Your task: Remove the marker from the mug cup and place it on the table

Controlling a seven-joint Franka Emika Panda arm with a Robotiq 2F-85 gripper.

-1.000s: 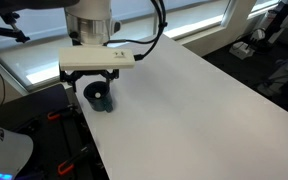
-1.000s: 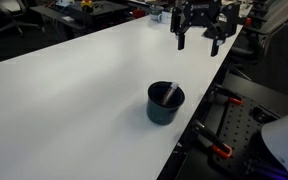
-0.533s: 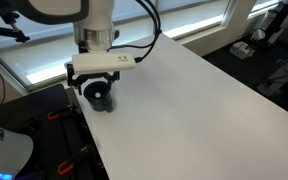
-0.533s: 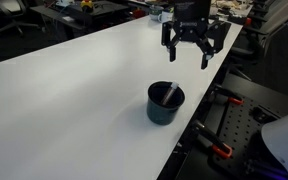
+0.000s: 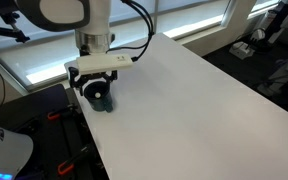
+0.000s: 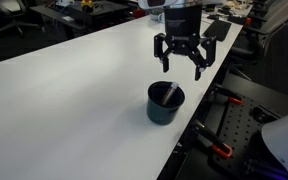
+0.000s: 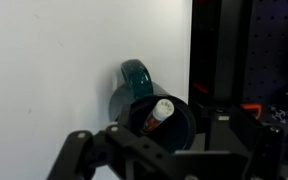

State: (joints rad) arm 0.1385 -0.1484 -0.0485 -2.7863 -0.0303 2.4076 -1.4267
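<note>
Inspector: Table [image 6: 74, 80], white and smooth, carries the work near one edge. Gripper [image 6: 181, 72] hangs just above that spot, fingers spread wide, nothing between them.

Clerk: And beneath it?

Inspector: Mug cup [image 6: 165, 103], dark, upright. Marker [image 7: 161, 110] stands inside it, leaning against the wall, pale end uppermost, as the wrist view shows.

Clerk: Step in hand?

Inspector: Approach, in my judgement; no grasp is made yet. Next move calls for a straight descent, one finger either side of the marker's upper end, then a closure that does not knock the cup.
</note>
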